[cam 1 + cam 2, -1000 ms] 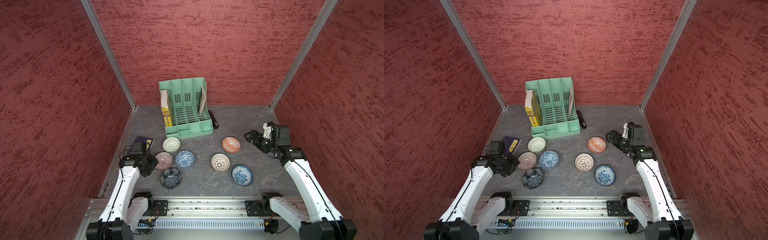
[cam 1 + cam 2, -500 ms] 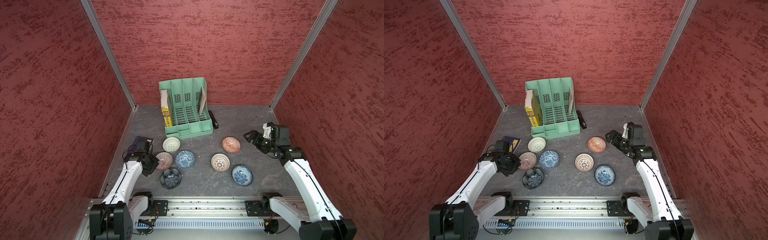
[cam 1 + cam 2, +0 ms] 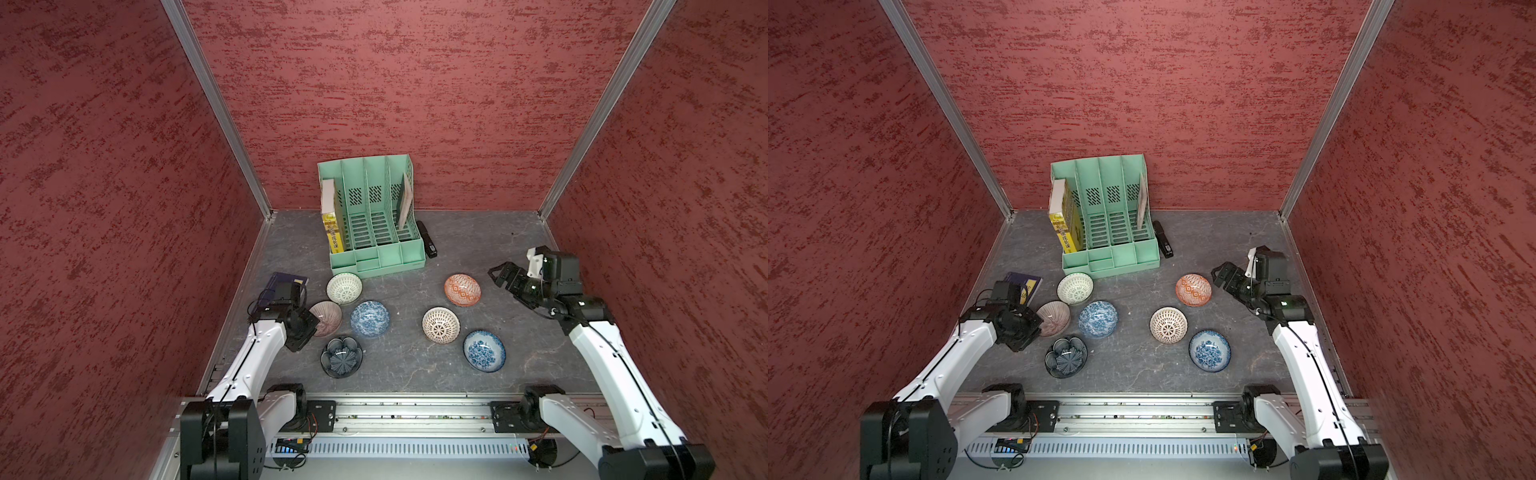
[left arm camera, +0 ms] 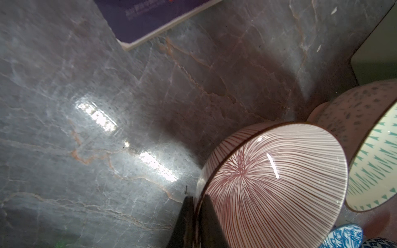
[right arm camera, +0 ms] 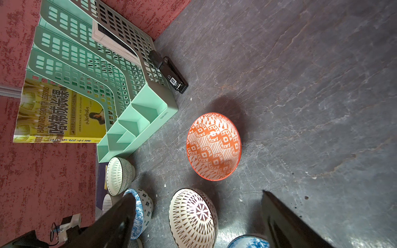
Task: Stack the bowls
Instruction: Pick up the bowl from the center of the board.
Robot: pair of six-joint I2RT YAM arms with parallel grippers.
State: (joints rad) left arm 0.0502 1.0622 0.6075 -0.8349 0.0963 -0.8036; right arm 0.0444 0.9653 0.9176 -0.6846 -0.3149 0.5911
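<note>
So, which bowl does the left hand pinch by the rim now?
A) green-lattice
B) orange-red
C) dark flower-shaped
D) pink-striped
D: the left wrist view shows the left hand with one finger inside and one outside the rim of the pink-striped bowl, closed on it.

Twin white-shelled limbs, left arm (image 3: 257, 353) and right arm (image 3: 598, 357), jointed in matte black. Thin black cable (image 3: 623, 370) traced down each white link, with loose loops (image 3: 255, 301) at the left wrist. Boxy black shoulder housings (image 3: 216, 432); screw-dotted black brackets (image 3: 322, 413) on a silver rail (image 3: 415, 415) beside a slotted white grille (image 3: 395, 449). Black camera box (image 3: 559, 266) at the right wrist, backed by a small white bracket (image 3: 536, 259). Ends in the left tool (image 4: 196, 206) and right tool (image 5: 198, 194), each with glossy black wedge-shaped fingers (image 5: 116, 219).
</note>
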